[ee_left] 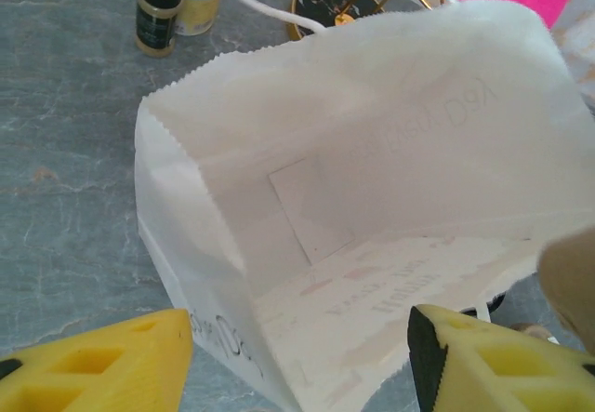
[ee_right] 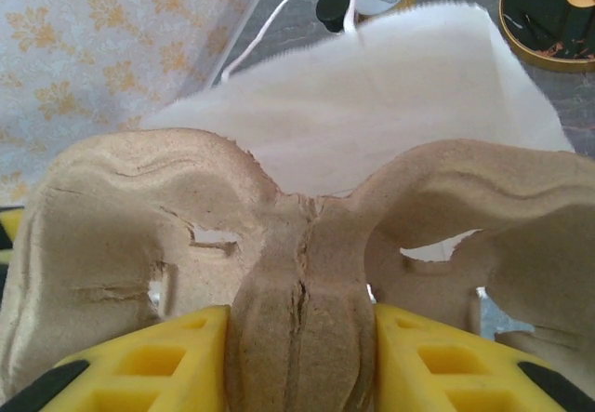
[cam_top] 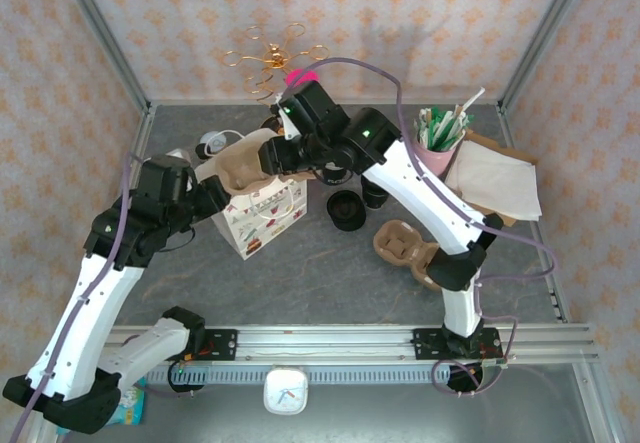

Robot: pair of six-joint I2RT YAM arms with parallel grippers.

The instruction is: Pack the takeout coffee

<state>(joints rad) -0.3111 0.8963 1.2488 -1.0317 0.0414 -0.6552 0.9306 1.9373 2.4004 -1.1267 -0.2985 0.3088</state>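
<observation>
From above, the right end effector (cam_top: pixel 272 155) holds the brown cup carrier (cam_top: pixel 238 163) at the white bag's (cam_top: pixel 262 213) far rim. Left wrist: the left end effector (ee_left: pixel 297 365) stands wide at the bag's mouth. Right wrist: yellow fingers (ee_right: pixel 437 356) pinch the carrier's middle ridge.

Paper bag (ee_left: pixel 232 152) mouth is spread wide; interior is seen clear to the bottom. One rim is crowded by the pulp carrier (ee_right: pixel 307 245). Behind the bag, passage is narrowed by a bottle (ee_left: pixel 158 7) and can (ee_left: pixel 203 7); to its right, by black round lids (cam_top: pixel 346 209).
</observation>
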